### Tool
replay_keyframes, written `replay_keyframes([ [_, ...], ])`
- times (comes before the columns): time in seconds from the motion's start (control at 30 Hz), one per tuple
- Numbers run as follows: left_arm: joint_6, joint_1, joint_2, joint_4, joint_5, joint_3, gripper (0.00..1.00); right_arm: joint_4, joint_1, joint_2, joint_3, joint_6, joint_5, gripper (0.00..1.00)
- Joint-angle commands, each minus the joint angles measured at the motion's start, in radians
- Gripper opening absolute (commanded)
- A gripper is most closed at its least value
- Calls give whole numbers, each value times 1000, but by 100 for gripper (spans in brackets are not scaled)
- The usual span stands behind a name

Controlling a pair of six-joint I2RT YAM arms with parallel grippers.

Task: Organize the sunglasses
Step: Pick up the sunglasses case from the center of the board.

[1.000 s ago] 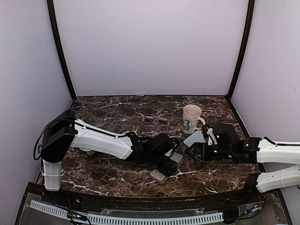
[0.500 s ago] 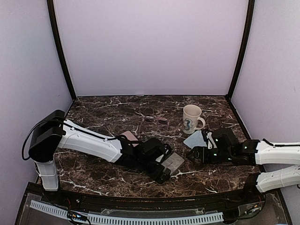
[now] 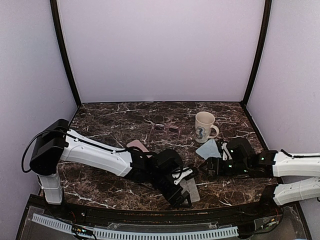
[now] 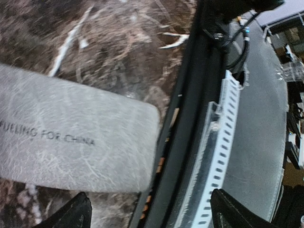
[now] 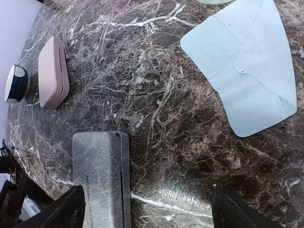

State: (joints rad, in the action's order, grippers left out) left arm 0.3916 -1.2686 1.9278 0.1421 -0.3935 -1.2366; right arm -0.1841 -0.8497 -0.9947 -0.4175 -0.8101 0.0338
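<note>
The red-pink sunglasses (image 3: 165, 129) lie at the back middle of the marble table, left of the mug. Their translucent frame shows faintly at the top of the right wrist view (image 5: 113, 23). I cannot make out the dark pair in any view. My left gripper (image 3: 183, 199) is at the front edge of the table, open and empty (image 4: 152, 216). The closed grey case (image 4: 71, 142) lies just ahead of its fingertips. My right gripper (image 3: 207, 166) is open and empty (image 5: 149, 214) over bare marble, between the grey case (image 5: 99, 175) and the blue cloth (image 5: 247, 66).
A closed pink case (image 3: 137, 146) lies behind the left arm and also shows in the right wrist view (image 5: 53, 72). A cream mug (image 3: 204, 126) stands at the back right, the blue cloth (image 3: 208, 148) in front of it. The table's black front rim (image 4: 190, 142) is beside the grey case (image 3: 193, 190).
My left arm has swung toward the front edge. The grey case has shifted nearer the front rim and turned. The pink case has come into view. The right arm has barely moved.
</note>
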Motion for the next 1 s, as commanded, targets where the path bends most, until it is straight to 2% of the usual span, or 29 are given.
replay_keyframes([
  [0.0, -78, -9, -14, -107, -160, -8, 90, 8, -31, -3, 7, -31, 4, 92],
  [0.1, -95, -9, -45, -138, -144, 28, 90, 9, -84, -24, 3, -52, 30, 93],
  [0.2, -91, -8, -113, -125, -58, 93, 91, -3, -164, -61, -22, -68, 73, 93],
  [0.37, -42, -8, -276, -72, 224, 248, 98, -48, -301, -138, -82, -99, 162, 96],
  [0.47, 1, 12, -365, -82, 326, 354, 99, -90, -380, -219, -152, -107, 211, 98],
  [0.6, 57, 85, -438, -83, 354, 440, 99, -203, -450, -352, -268, -114, 279, 99],
  [0.77, 45, 124, -502, -94, 372, 473, 99, -332, -488, -514, -382, -131, 342, 99],
  [0.97, 38, 127, -490, -104, 360, 471, 99, -345, -502, -564, -418, -129, 341, 97],
])
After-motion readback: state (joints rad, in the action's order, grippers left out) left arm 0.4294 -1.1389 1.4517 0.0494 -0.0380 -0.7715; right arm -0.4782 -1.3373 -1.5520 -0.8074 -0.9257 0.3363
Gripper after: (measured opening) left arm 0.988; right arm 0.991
